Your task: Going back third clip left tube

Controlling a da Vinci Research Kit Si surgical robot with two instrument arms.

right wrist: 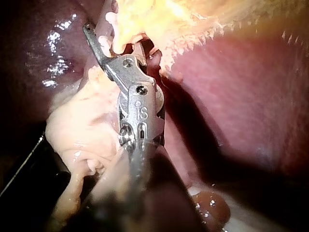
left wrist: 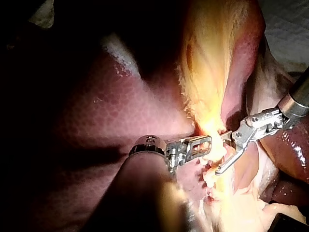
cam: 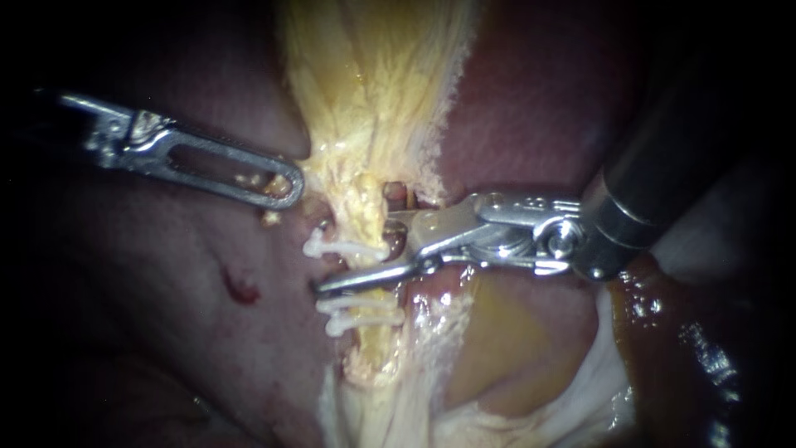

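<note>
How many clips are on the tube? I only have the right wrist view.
Observer: Three in the endoscope view: a top clip and two lower clips close together, further down the tube.
Operator: Are my jaws off the top one?
Observer: The right instrument is open, one jaw either side of the top clip.
Operator: Where's my left instrument?
Observer: The left instrument has its tip at the edge of the yellow tissue, above the top clip.

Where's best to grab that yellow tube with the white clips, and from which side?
Probably the bare stretch of tube between the upper clip and the lower clips, from the right: it runs top to bottom, so jaws crossing sideways close squarely. The right instrument straddles the top clip, jaws open, with only its lower jaw across that bare stretch.
</note>
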